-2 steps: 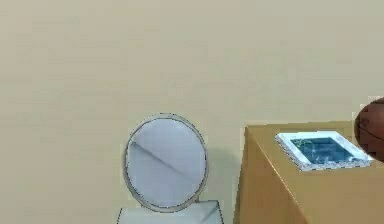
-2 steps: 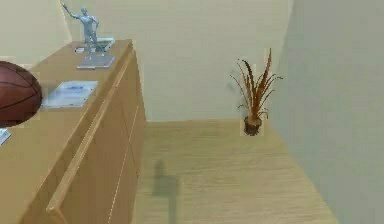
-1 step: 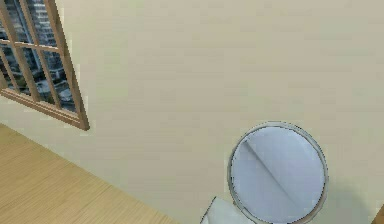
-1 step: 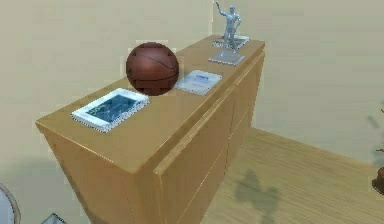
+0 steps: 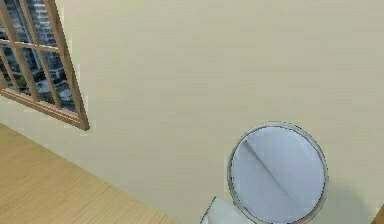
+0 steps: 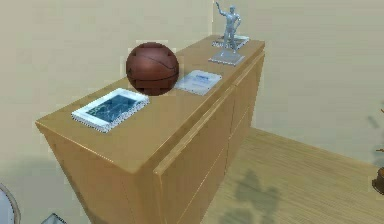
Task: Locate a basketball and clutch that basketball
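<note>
A brown-orange basketball [image 6: 152,68] with dark seams rests on top of a long wooden dresser [image 6: 200,140] in the arm side view, a little left of the middle and about halfway along the top.
On the dresser top lie a flat framed picture or book [image 6: 110,108] nearer the close end and a white booklet [image 6: 200,81] beyond the ball; a grey statue [image 6: 231,36] stands at the far end. The forward view has a cream wall, a wood-framed window [image 5: 40,60], a round mirror [image 5: 277,174] and wood floor [image 5: 50,190].
</note>
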You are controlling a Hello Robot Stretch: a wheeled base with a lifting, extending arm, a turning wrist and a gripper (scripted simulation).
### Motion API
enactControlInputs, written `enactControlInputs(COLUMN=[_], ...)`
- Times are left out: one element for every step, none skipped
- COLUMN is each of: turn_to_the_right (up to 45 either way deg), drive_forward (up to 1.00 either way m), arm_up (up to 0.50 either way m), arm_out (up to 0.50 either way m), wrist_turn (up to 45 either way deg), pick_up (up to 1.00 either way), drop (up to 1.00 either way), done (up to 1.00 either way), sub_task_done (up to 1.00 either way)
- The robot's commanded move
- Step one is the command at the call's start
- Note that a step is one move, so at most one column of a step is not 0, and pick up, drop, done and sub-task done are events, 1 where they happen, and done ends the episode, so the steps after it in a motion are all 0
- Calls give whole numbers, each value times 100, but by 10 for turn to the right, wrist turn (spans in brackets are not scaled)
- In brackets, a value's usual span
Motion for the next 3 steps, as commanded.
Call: enactControlInputs(turn_to_the_right=[0, 0, 0], drive_forward=[0, 0, 0], arm_up=[38, 0, 0], arm_out=[0, 50, 0], wrist_turn=[0, 0, 450], pick_up=[0, 0, 0], drop=[0, 0, 0], done=[0, 0, 0], sub_task_done=[0, 0, 0])
